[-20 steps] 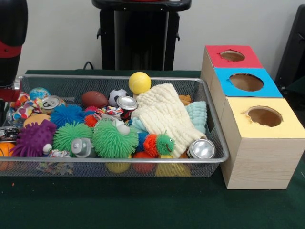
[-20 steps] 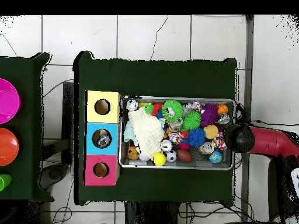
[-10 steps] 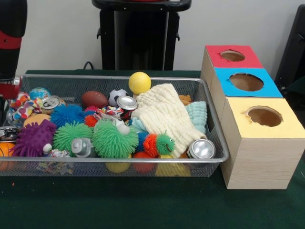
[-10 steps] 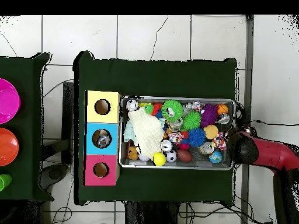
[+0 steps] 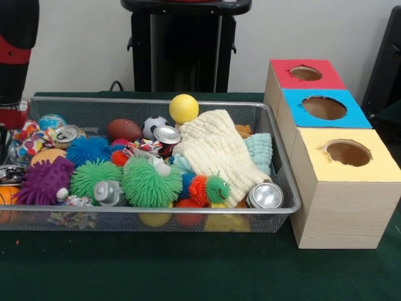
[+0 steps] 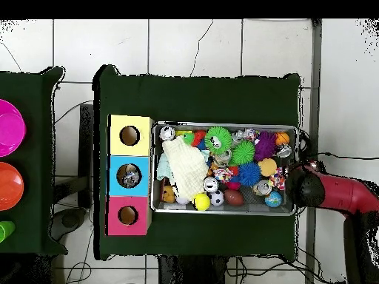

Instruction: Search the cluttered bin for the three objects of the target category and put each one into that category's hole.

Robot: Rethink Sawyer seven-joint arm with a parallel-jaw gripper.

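A wire mesh bin (image 5: 276, 168) holds a heap of toys. Among them lie spiky rubber balls (image 5: 150, 182), a yellow ball (image 5: 183, 108), a toy football (image 5: 123, 130), a cream cloth (image 5: 216, 150) and several silver cans, such as one at the front right corner (image 5: 265, 195) and one mid-bin (image 5: 166, 135). Beside the bin stand three boxes with holes: red (image 5: 306, 73), blue (image 5: 324, 108), yellow (image 5: 348, 152). The red and black arm (image 5: 15, 56) hangs at the bin's left end; in the overhead view its end (image 6: 308, 188) sits at the bin's right edge. The gripper under it is hidden.
In the overhead view the blue box's hole (image 6: 129, 175) shows something silvery inside. Pink and orange plates (image 6: 9, 127) rest on a second table at the left. The dark green tablecloth (image 5: 188, 269) runs in front of the bin.
The arm's end has turned a little on the spot. Nothing in the bin has moved.
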